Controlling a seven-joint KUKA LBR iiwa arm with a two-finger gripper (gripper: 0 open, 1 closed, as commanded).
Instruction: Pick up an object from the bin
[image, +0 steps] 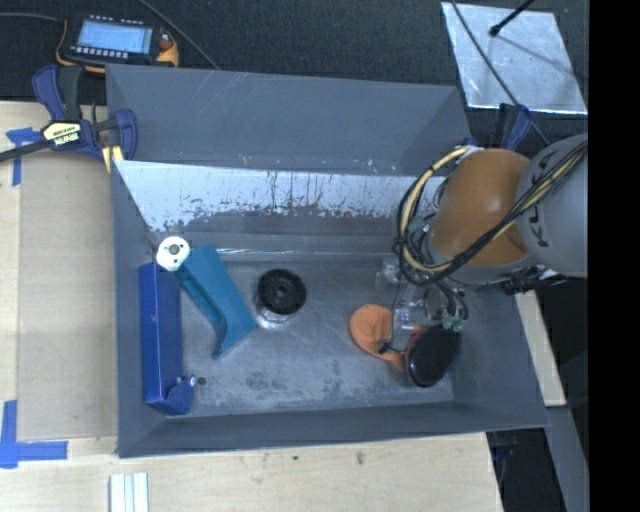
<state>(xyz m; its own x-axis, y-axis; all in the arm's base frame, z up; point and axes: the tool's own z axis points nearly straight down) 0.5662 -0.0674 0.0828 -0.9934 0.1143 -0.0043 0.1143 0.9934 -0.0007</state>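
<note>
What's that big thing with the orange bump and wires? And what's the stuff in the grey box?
That is a robot arm, reaching in from the right; the orange bump and wires are part of it. The camera looks down from above. At the arm's tip is its gripper, the grabbing part, low on the right of the grey bin, beside an orange lump and a black oval thing. I can't tell if it holds anything. In the middle lies a black round disc; on the left a bent blue piece, a white round thing and a dark blue bar.
</note>
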